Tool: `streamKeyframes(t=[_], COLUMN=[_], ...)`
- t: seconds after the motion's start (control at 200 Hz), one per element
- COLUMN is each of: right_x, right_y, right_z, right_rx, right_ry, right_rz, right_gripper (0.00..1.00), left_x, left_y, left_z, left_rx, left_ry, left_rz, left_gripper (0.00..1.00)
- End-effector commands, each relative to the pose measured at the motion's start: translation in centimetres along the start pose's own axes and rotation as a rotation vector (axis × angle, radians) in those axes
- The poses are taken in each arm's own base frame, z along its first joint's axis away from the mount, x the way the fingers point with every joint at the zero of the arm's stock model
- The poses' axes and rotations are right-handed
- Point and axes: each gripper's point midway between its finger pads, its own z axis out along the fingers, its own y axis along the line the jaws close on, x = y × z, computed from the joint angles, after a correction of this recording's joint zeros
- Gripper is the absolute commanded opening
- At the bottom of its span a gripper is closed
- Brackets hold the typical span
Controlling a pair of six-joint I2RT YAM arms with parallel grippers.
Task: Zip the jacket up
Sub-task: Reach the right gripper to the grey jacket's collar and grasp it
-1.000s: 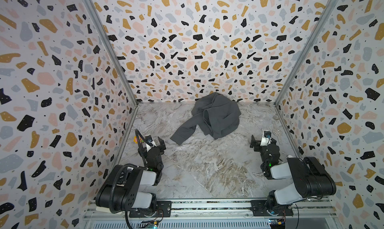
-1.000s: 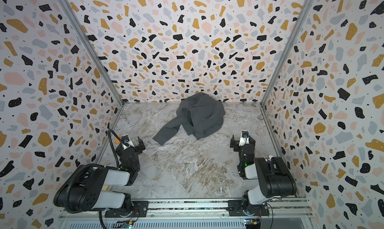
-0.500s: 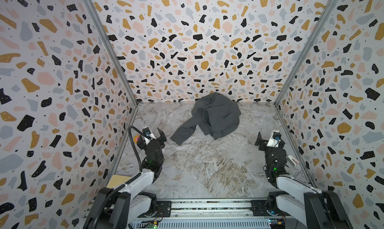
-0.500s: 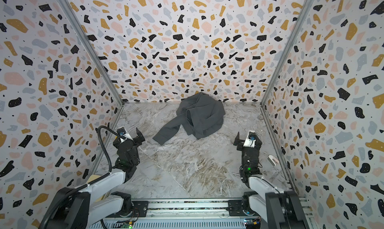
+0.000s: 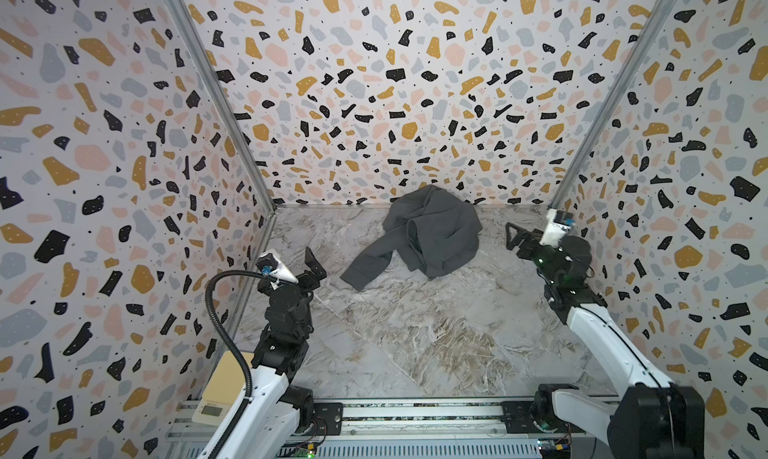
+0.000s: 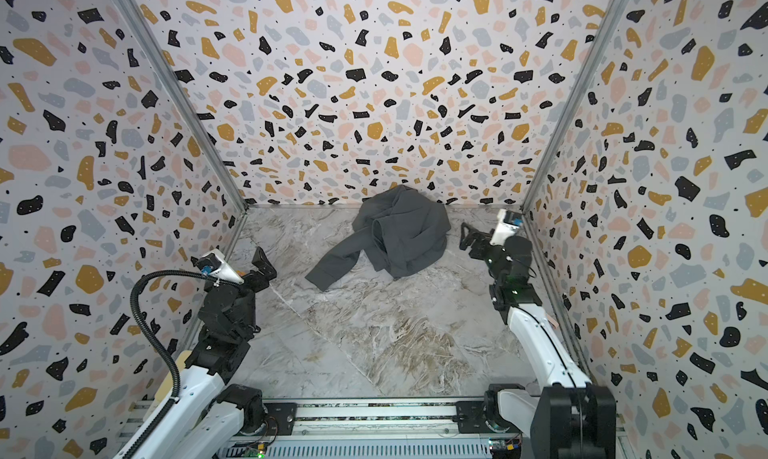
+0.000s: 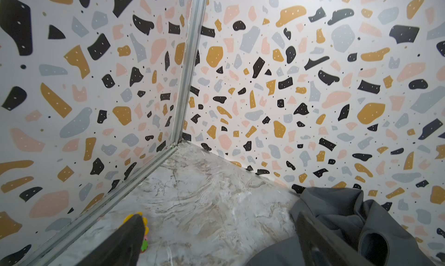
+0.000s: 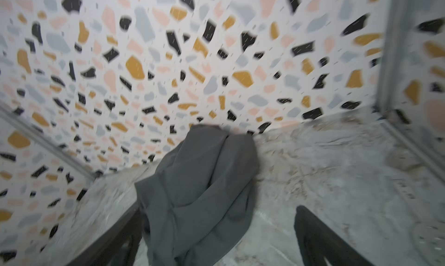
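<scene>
We cannot see the zipper of the jacket (image 5: 436, 236); crumpled folds hide it in both top views. The right wrist view is blurred, and the left wrist view's edge crops the jacket.

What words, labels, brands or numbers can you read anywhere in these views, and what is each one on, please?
No text can be read in any view.
On the jacket: no logo or label shows on its crumpled folds.
On the beige device by the left arm's base: a small display, too small to read.
On the walls: only a coloured speckle pattern, no writing.
</scene>
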Motion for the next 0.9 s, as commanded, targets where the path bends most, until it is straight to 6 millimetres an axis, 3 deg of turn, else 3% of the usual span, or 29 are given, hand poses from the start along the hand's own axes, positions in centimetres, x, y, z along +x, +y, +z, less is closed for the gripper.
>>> streamKeyframes(t=[0.0, 0.26, 0.34, 0.506, 0.666, 0.896], right_x=[5.2, 13.8, 16.4, 19.7, 21.3, 20.5], right_y=[4.4, 9.9, 10.9, 12.5, 11.7, 9.9], right_z=[3.7, 11.6, 13.1, 15.7, 17.4, 17.7], right_rx=[-0.097, -0.038, 0.022, 0.15, 0.324, 0.498], right_ry=[0.265, 0.479, 0.538, 0.537, 0.533, 0.481], right_rz=[-0.085, -0.338, -0.425, -0.517, -0.541, -0.577], right_gripper=[0.99, 0.99, 0.99, 0.99, 0.99, 1.0], left_x=[2.5, 4.9, 5.3, 6.9, 7.8, 8.1], left_y=[0.0, 0.4, 0.7, 1.8, 2.0, 1.6], left_z=[-0.6, -2.0, -2.3, -2.6, -2.7, -2.7], left_rx=[0.022, 0.046, 0.043, 0.012, 0.006, 0.026], left_ry=[0.123, 0.21, 0.226, 0.247, 0.272, 0.282], left_rz=[0.004, -0.034, -0.034, -0.029, -0.037, -0.045], left_gripper=[1.0, 1.0, 1.0, 1.0, 1.0, 1.0])
